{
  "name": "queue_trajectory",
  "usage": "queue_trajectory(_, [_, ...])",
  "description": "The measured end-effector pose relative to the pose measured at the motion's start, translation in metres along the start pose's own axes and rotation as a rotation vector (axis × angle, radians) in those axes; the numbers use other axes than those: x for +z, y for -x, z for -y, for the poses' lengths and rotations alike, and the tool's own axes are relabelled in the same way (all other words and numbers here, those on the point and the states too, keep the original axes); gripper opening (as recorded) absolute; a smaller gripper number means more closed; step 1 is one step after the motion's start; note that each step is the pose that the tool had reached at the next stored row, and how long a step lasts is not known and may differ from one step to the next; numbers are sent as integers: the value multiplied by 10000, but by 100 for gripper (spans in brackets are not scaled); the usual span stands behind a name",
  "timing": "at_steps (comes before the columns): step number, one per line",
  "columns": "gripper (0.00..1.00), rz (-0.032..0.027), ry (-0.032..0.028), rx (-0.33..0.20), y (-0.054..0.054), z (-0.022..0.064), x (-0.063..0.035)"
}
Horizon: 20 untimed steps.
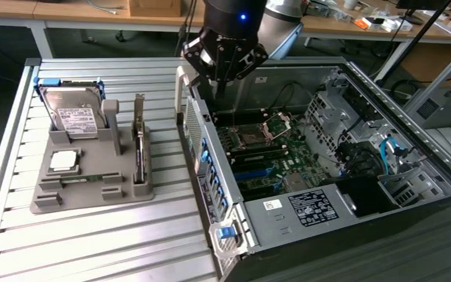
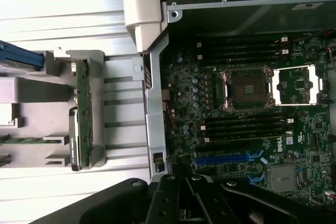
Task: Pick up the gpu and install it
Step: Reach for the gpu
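The gripper [image 1: 221,91] is seen pressed together and empty above the PC case [image 1: 197,126] wall, the gpu [image 1: 139,147] standing edgewise in the grey holder [image 1: 84,194] alongside: pick-up judged unstarted, an opened grip needed.

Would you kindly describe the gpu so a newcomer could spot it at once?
At the exterior view's left of the open computer case, a gray holder sits on the table. The gpu stands on edge in its side nearest the case. Unlike the boxy hard drive and square CPU chip, it is a thin dark card with a silver bracket.
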<state>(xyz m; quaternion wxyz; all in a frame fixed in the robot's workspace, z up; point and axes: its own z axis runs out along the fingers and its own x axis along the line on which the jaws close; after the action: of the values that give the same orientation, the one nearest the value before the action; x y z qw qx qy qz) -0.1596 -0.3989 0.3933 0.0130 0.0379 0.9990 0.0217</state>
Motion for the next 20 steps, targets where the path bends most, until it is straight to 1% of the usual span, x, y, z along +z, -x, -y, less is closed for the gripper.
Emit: queue_trajectory(20, [11, 0, 0, 1, -49, 3, -1])
